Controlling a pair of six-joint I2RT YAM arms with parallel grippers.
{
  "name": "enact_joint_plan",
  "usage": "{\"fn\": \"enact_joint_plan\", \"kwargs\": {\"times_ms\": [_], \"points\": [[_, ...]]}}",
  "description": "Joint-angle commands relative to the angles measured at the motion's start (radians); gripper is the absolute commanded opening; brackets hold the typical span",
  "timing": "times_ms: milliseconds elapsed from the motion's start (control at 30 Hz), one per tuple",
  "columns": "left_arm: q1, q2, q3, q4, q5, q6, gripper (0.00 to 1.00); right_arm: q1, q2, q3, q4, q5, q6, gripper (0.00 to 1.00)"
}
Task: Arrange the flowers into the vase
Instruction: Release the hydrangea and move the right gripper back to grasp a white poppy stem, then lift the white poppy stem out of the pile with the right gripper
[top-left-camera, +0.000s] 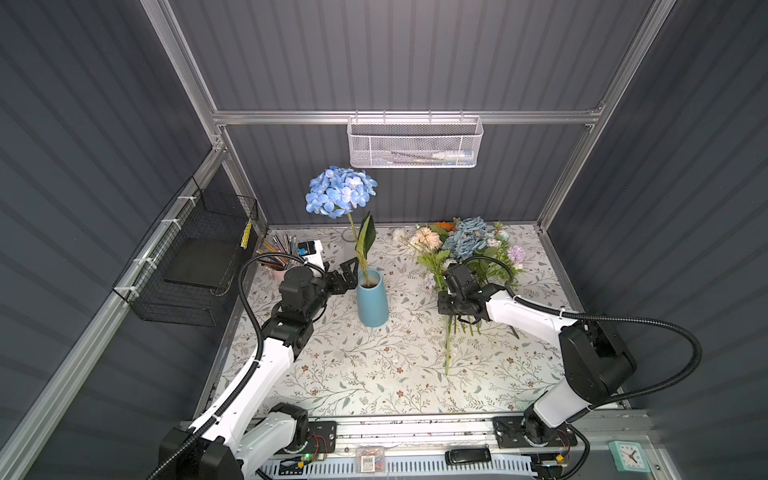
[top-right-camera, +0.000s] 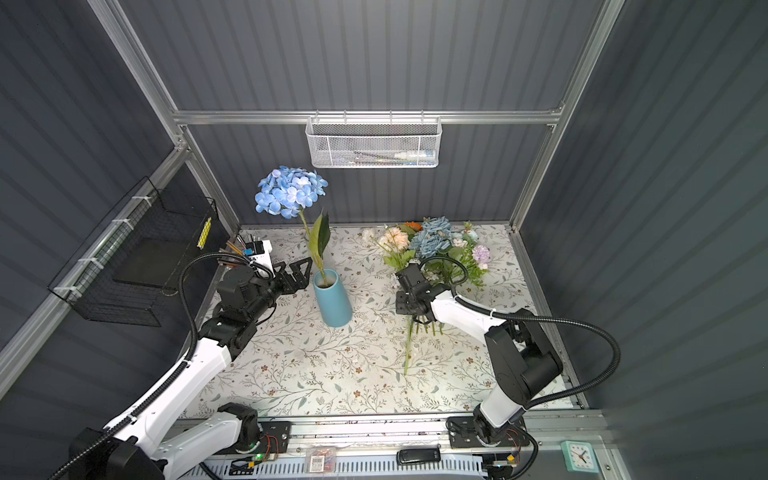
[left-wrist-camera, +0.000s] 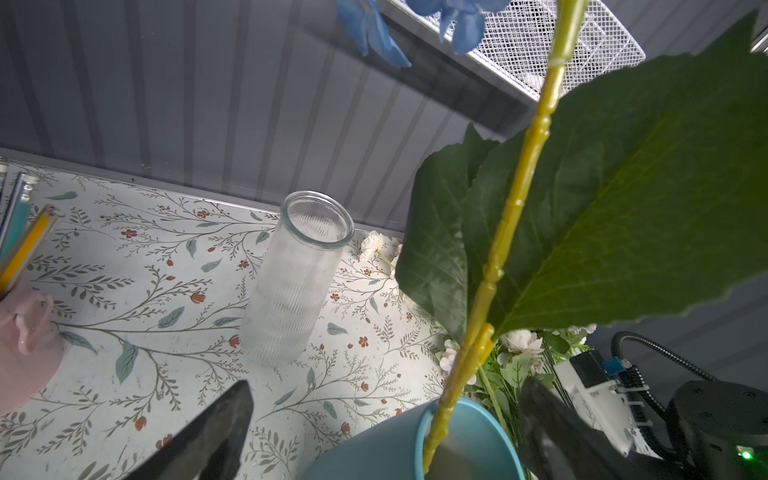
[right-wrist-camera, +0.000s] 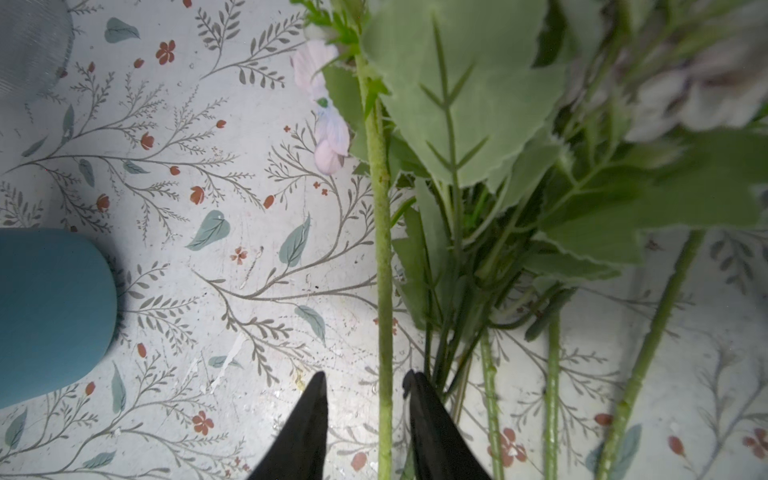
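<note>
Fingers (left-wrist-camera: 216, 432) on the left gripper (top-left-camera: 352, 275) are spread wide and holding nothing. In both top views they sit just beside the rim of the blue vase (top-left-camera: 372, 305), on its left side. In the left wrist view the vase mouth shows between the two tips. Behind them, near the back wall, we've got a clear ribbed glass jar (left-wrist-camera: 295, 282) standing upright.

The vase stands upright on the floral table covering (top-left-camera: 365, 386), a bit left of centre. One of the flowers is in it: the blue hydrangea (top-left-camera: 340, 192). Its yellow-green stalk (left-wrist-camera: 511, 216) leans back and left, so the bloom sits high above the jar, with big dark leaves (top-left-camera: 365, 239) partway up.

Moving right, the rest of the flowers (top-left-camera: 465, 245) lie in a loose pile on the table, well apart from the vase. The blooms point toward the back wall: peachy cream, dusty blue, a bit of orange, and a lilac one on the right. One long stem (top-left-camera: 447, 353) on the vase side of the pile reaches furthest forward.

The right gripper (right-wrist-camera: 365, 376) is down over those stems, pointing at the table. In the right wrist view its black fingers (right-wrist-camera: 432, 428) straddle that long stem. They're partly apart, with a sliver of table showing on each side, so as far as we can see they're not pinching it.
</note>
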Motion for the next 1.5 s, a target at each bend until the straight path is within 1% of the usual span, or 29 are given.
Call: {"fn": "enact_joint_plan", "kwargs": {"times_ms": [0, 100, 233, 300, 367, 433, 567, 600, 700, 833, 933, 967, 1000, 1033, 1067, 1300, 1467], "points": [[-0.003, -0.009, 0.003, 0.001, -0.003, -0.012, 1.0, -0.001, 0.049, 0.026, 0.008, 0.01, -0.012, 0.35], [-0.003, -0.015, 0.001, -0.005, -0.004, -0.012, 1.0, 0.0, 0.076, 0.042, 0.034, 0.023, -0.013, 0.32], [-0.004, -0.019, -0.001, -0.007, -0.007, -0.016, 1.0, -0.001, 0.11, 0.074, 0.051, -0.003, -0.013, 0.26], [-0.003, -0.022, -0.002, -0.008, -0.009, -0.017, 1.0, -0.001, 0.118, 0.082, 0.047, 0.002, -0.01, 0.19], [-0.004, -0.029, -0.006, -0.01, -0.013, -0.017, 1.0, -0.001, 0.114, 0.077, 0.048, 0.013, -0.009, 0.13], [-0.003, -0.032, -0.008, -0.011, -0.018, -0.018, 1.0, -0.002, 0.112, 0.07, 0.046, 0.02, -0.007, 0.11], [-0.003, -0.032, -0.009, -0.008, -0.017, -0.017, 1.0, -0.004, 0.123, 0.066, 0.04, 0.015, 0.002, 0.19], [-0.003, -0.029, -0.008, -0.007, -0.015, -0.017, 1.0, -0.004, 0.131, 0.067, 0.041, 0.009, 0.005, 0.23], [-0.004, -0.028, -0.008, -0.005, -0.009, -0.018, 1.0, -0.003, 0.154, 0.077, 0.038, 0.002, 0.016, 0.32], [-0.003, -0.038, -0.011, -0.011, -0.013, -0.015, 1.0, -0.004, 0.17, 0.079, 0.05, 0.007, 0.02, 0.31], [-0.004, -0.048, -0.012, -0.018, -0.021, -0.012, 1.0, -0.004, 0.177, 0.083, 0.053, -0.001, 0.016, 0.24], [-0.003, -0.051, -0.012, -0.02, -0.023, -0.011, 1.0, -0.004, 0.175, 0.083, 0.054, -0.005, 0.017, 0.19], [-0.003, -0.052, -0.011, -0.022, -0.024, -0.011, 1.0, -0.003, 0.172, 0.08, 0.062, -0.011, 0.018, 0.1], [-0.004, -0.053, -0.011, -0.022, -0.026, -0.01, 1.0, -0.003, 0.162, 0.077, 0.064, -0.015, 0.019, 0.01], [-0.003, -0.052, -0.011, -0.023, -0.028, -0.007, 1.0, -0.003, 0.147, 0.074, 0.066, -0.02, 0.018, 0.0], [-0.003, -0.053, 0.01, -0.032, -0.021, 0.019, 1.0, -0.003, -0.051, 0.042, 0.067, -0.067, -0.029, 0.0], [-0.003, -0.05, 0.028, -0.034, -0.017, 0.038, 1.0, -0.004, -0.175, 0.085, 0.047, -0.103, -0.066, 0.0]]}}
